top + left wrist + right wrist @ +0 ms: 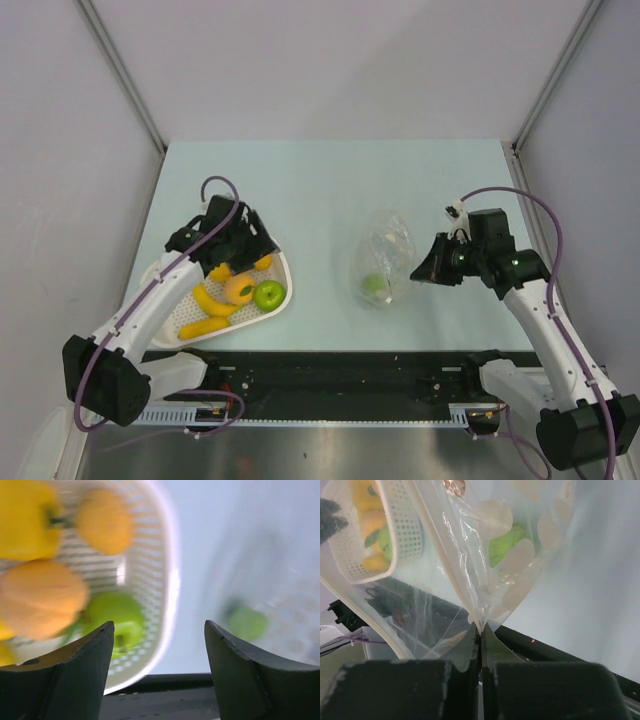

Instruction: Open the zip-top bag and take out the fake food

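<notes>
The pale blue-green counter [330, 180] carries 2 things: a white perforated plastic basket [288, 288] on the left and, well apart to its right, the clear, crinkly zip-top bag [388, 245]. The right pincer [481, 631] is clenched on a thin fold of the bag's edge. The basket holds fake food: yellow plastic bananas [208, 300], an orange piece [240, 289] and 1 round green apple [269, 294]. 1 more green fruit [374, 286] sits low inside the bag. The left pincer [157, 627] hangs released over the basket's rim with nothing between its fingers. To my eye the job is nearly done, with that last fruit to fetch. The risk is the grip: the right pincer has only a sliver of slick film, so a tug from the other pincer reaching in could pull it free, or the mouth could sag shut. I cannot tell where the zip strip lies, how wide the mouth gapes, or whether the bag's bottom rests on the counter. The left wrist view is blurred, and creases and pale spots in the film half-hide the fruit.
</notes>
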You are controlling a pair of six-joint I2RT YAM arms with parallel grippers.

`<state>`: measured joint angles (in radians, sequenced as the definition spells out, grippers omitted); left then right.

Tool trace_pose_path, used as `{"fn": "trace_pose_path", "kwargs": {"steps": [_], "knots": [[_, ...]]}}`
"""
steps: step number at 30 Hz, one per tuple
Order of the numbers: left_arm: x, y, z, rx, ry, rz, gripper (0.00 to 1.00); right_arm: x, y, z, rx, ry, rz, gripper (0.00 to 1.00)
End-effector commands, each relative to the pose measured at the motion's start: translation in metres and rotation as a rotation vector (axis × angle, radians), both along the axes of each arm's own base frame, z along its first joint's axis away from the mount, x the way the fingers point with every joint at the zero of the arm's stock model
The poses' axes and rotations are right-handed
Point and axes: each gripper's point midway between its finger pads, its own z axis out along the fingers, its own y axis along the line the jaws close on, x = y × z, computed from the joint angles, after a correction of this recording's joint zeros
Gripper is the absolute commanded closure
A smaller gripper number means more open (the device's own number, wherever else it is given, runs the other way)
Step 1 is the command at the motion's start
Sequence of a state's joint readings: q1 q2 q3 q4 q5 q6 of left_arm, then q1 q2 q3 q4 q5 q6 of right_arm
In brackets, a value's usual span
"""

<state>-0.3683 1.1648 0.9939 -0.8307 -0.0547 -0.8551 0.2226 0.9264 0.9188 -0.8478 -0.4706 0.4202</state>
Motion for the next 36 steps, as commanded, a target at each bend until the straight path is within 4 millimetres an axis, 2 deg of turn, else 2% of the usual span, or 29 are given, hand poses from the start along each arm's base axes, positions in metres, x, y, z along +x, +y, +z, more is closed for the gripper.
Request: {"fn": "trace_pose_path", "kwargs": {"steps": [1, 2, 3, 4, 5, 6, 7, 8, 9, 10, 11, 13, 14, 17, 21, 24, 25, 27, 28, 29, 30, 32, 36], "knots": [[0.029, -0.101, 0.095, -0.363, -0.34, -0.335, 0.26, 0.017, 0.015, 0.025, 0.06, -0.078, 0.071, 1.0], [0.028, -0.119, 0.118, -0.415, -0.39, -0.404, 0.28, 0.019, 0.017, 0.027, 0.065, -0.085, 0.076, 1.0], [0.025, -0.144, 0.131, -0.438, -0.432, -0.482, 0.28, 0.02, 0.019, 0.028, 0.07, -0.08, 0.086, 1.0], [0.023, -0.157, 0.141, -0.444, -0.459, -0.522, 0.29, 0.021, 0.022, 0.033, 0.077, -0.091, 0.092, 1.0], [0.023, -0.169, 0.166, -0.459, -0.516, -0.558, 0.31, 0.023, 0.024, 0.036, 0.082, -0.1, 0.098, 1.0], [0.016, -0.19, 0.167, -0.455, -0.526, -0.632, 0.32, 0.024, 0.026, 0.038, 0.088, -0.1, 0.105, 1.0], [0.013, -0.2, 0.172, -0.454, -0.535, -0.664, 0.34, 0.023, 0.032, 0.04, 0.094, -0.103, 0.121, 1.0], [0.01, -0.208, 0.187, -0.461, -0.566, -0.693, 0.39, 0.024, 0.035, 0.045, 0.103, -0.109, 0.123, 1.0], [0.0, -0.221, 0.185, -0.458, -0.563, -0.749, 0.41, 0.024, 0.038, 0.047, 0.106, -0.11, 0.125, 1.0], [0.0, -0.228, 0.181, -0.447, -0.551, -0.769, 0.45, 0.022, 0.043, 0.048, 0.111, -0.112, 0.139, 1.0], [-0.003, -0.234, 0.186, -0.446, -0.561, -0.792, 0.48, 0.022, 0.046, 0.052, 0.119, -0.115, 0.142, 1.0], [-0.012, -0.245, 0.175, -0.414, -0.528, -0.835, 0.52, 0.022, 0.05, 0.055, 0.124, -0.12, 0.141, 1.0], [-0.014, -0.247, 0.177, -0.406, -0.527, -0.843, 0.53, 0.02, 0.055, 0.058, 0.132, -0.13, 0.152, 1.0], [-0.021, -0.248, 0.157, -0.334, -0.46, -0.844, 0.58, 0.015, 0.062, 0.064, 0.155, -0.134, 0.15, 1.0], [-0.03, -0.251, 0.148, -0.307, -0.42, -0.842, 0.69, 0.006, 0.071, 0.071, 0.178, -0.137, 0.149, 1.0], [-0.029, -0.249, 0.137, -0.302, -0.36, -0.78, 0.78, 0.0, 0.077, 0.073, 0.194, -0.14, 0.148, 1.0], [-0.023, -0.246, 0.132, -0.278, -0.345, -0.737, 0.87, -0.001, 0.078, 0.072, 0.195, -0.139, 0.146, 1.0], [-0.021, -0.242, 0.108, -0.23, -0.244, -0.676, 0.94, -0.003, 0.081, 0.071, 0.2, -0.138, 0.142, 1.0], [-0.018, -0.242, 0.107, -0.218, -0.224, -0.647, 0.97, -0.003, 0.082, 0.069, 0.206, -0.129, 0.135, 1.0], [-0.019, -0.235, 0.097, -0.182, -0.179, -0.615, 0.98, -0.003, 0.083, 0.069, 0.209, -0.129, 0.128, 1.0], [-0.017, -0.238, 0.083, -0.171, -0.128, -0.585, 0.98, -0.005, 0.085, 0.07, 0.214, -0.13, 0.135, 1.0], [-0.018, -0.239, 0.076, -0.159, -0.067, -0.548, 0.98, -0.005, 0.088, 0.072, 0.217, -0.134, 0.13, 1.0], [-0.013, -0.243, 0.048, -0.106, 0.017, -0.523, 0.97, -0.006, 0.09, 0.072, 0.215, -0.137, 0.132, 1.0]]}}
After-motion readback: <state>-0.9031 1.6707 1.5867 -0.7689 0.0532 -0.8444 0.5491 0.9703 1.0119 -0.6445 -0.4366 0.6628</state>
